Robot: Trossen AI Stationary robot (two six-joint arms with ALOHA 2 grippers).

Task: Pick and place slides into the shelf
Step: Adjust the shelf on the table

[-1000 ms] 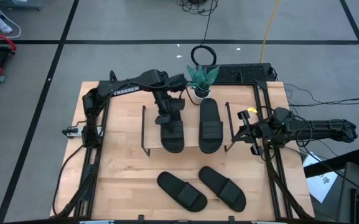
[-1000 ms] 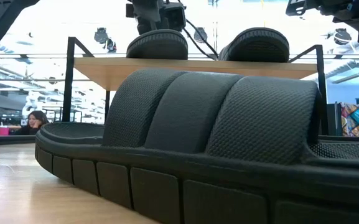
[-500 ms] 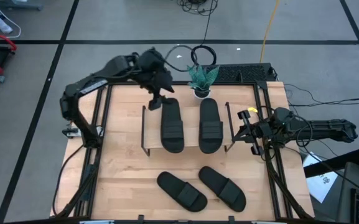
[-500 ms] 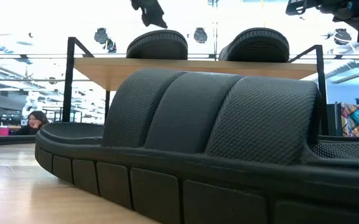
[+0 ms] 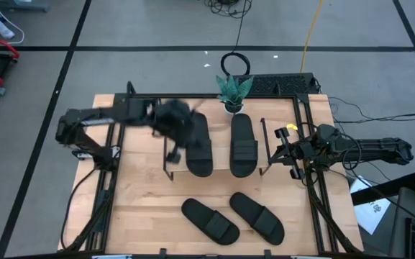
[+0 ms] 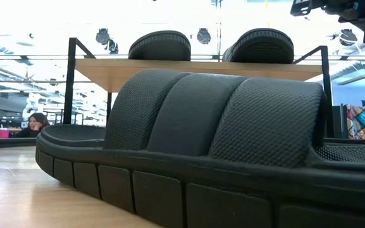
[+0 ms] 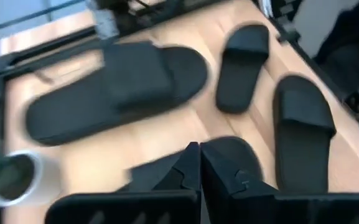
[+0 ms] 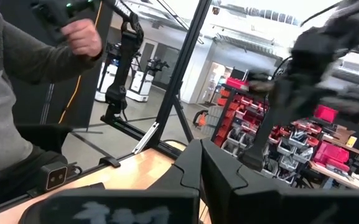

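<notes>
Two black slides (image 5: 198, 147) (image 5: 243, 144) lie side by side with their soles on the shelf's wood board (image 5: 221, 167); the low view shows their ends (image 6: 160, 44) (image 6: 258, 44) on the board (image 6: 195, 66). Two more slides (image 5: 209, 219) (image 5: 257, 216) lie on the table nearer the front. My left gripper (image 5: 178, 138) is blurred over the shelf's left end; in its wrist view it (image 7: 198, 165) is shut and holds nothing, above a slide (image 7: 229, 158). My right gripper (image 5: 283, 151) waits shut at the shelf's right frame.
A small potted plant (image 5: 232, 93) stands just behind the shelf. Black frame rails (image 5: 110, 187) (image 5: 318, 208) run along the table's left and right sides. In the right wrist view a person in a grey sleeve (image 8: 17, 81) stands beyond the table.
My left gripper has come off the left slide on the shelf, risen and gone toward the far edge, then swung back toward the shelf's left end as the arm drew toward the table's left. That slide has stayed on the board.
</notes>
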